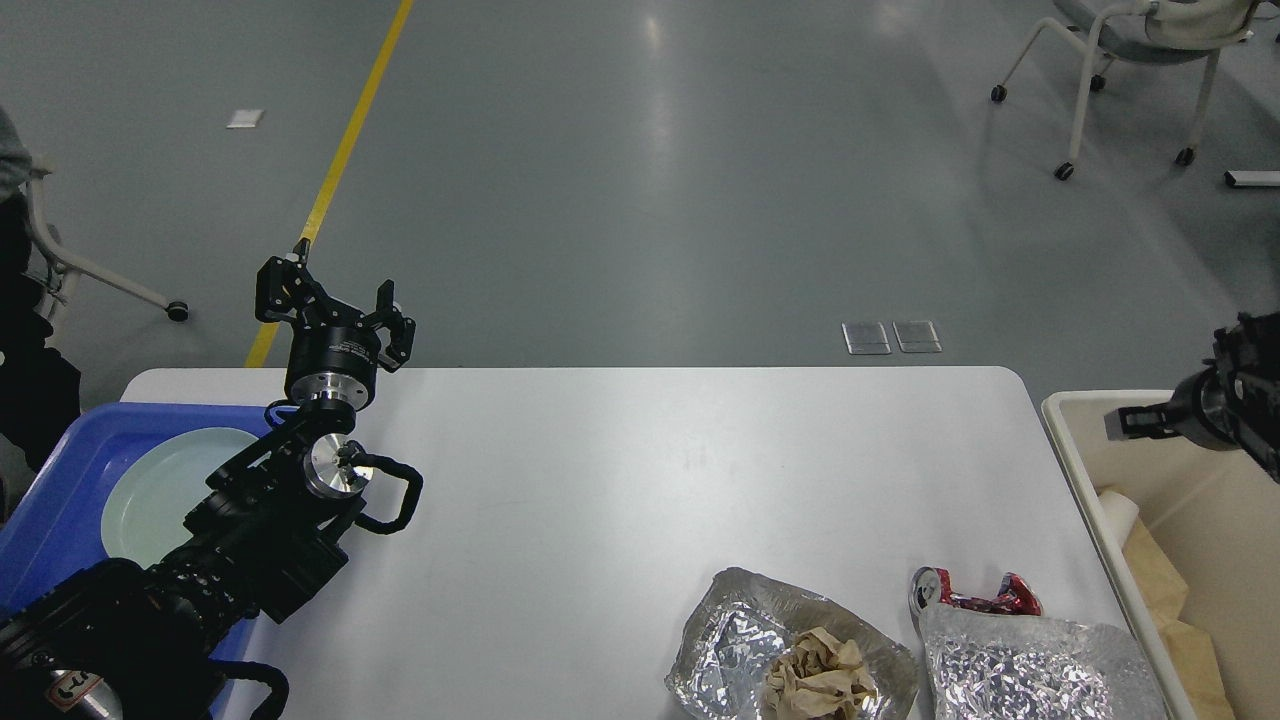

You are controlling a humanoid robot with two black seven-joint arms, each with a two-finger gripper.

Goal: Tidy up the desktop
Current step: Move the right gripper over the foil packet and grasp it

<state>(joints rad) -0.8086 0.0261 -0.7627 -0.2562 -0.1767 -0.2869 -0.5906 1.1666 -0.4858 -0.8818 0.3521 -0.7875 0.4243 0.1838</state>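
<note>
White smooth rectangular desktop (580, 480) fills the centre; crumpled silver foil wrappers (790, 650) at its near edge are judged light, crushable, best pinched by raised folds. Left gripper (335, 305) is spread, empty; right gripper (1150, 420): empty, whether open or closed cannot be told.

We face a white desktop (600, 480) with rounded corners, most of its middle bare. At its left edge sits a blue tray (60, 480) holding a pale round plate (160, 490) (part of both is hidden behind our left arm). Near the front edge, right of centre, lies a crumpled foil wrapper (730, 640) with a wad of brown paper (820, 675) on it. Just beside it, toward the front right corner, lies a silver foil bag (1030, 670), a crushed red can (975, 597) touching its far edge.
</note>
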